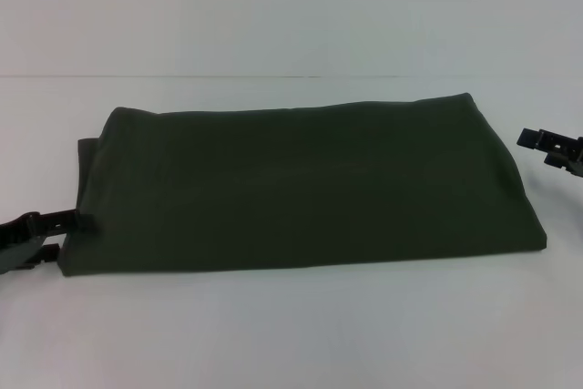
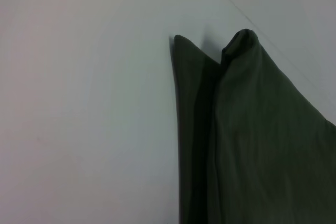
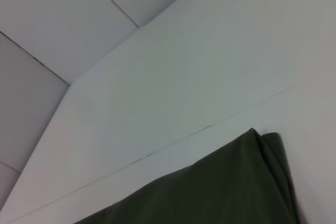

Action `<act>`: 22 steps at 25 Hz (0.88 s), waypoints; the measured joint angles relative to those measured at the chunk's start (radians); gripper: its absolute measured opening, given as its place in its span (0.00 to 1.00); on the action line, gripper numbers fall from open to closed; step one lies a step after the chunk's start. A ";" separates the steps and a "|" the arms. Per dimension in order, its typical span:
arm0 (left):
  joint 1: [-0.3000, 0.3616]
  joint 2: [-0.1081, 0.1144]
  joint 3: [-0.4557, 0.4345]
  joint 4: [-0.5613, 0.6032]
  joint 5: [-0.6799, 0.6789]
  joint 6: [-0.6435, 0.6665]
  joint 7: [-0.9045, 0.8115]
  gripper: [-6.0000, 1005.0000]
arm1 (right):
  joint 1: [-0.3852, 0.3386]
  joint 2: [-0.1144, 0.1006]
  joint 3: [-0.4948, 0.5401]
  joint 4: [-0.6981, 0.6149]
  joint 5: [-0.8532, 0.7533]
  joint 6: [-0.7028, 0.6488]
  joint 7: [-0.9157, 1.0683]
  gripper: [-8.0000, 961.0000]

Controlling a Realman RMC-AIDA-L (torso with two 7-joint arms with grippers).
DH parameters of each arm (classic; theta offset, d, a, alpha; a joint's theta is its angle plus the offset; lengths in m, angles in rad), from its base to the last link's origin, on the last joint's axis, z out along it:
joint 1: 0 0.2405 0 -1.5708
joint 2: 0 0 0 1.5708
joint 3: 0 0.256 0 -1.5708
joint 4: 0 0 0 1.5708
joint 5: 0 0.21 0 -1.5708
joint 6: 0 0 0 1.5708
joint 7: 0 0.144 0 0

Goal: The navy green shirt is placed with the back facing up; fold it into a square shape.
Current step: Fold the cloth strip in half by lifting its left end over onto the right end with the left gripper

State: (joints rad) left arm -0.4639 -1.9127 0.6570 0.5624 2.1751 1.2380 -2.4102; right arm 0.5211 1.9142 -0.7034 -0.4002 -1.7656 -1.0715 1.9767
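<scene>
The navy green shirt (image 1: 301,189) lies folded into a long band, not yet square; left gripper (image 1: 41,234) touches its end, right gripper (image 1: 551,148) hangs near the other end; both are open, holding nothing.

A bare lab-like test space: plain white table (image 1: 291,334) against a white panelled wall (image 3: 79,19).

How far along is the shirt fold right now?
Partly done: the shirt already lies folded into a long flat rectangle on the table, sleeves tucked out of sight. The left hand sits at its left end; the right hand is just off the right end. Left: fold it across into a square.
</scene>
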 joint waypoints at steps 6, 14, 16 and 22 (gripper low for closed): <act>-0.011 0.000 0.006 -0.003 0.001 0.012 0.001 0.88 | 0.008 0.002 -0.008 0.000 -0.011 0.012 0.000 0.88; -0.033 0.000 0.024 -0.004 0.066 0.024 -0.004 0.72 | 0.016 -0.004 -0.010 -0.009 -0.050 0.015 0.049 0.88; -0.035 -0.002 0.024 -0.005 0.071 0.023 -0.001 0.67 | 0.022 -0.010 -0.010 -0.036 -0.121 0.015 0.137 0.88; -0.036 -0.004 0.017 -0.001 0.072 0.028 0.003 0.43 | 0.089 -0.031 -0.016 -0.148 -0.454 -0.061 0.461 0.87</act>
State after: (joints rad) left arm -0.5000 -1.9162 0.6736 0.5613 2.2470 1.2660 -2.4075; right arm 0.6102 1.8827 -0.7194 -0.5485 -2.2193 -1.1328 2.4375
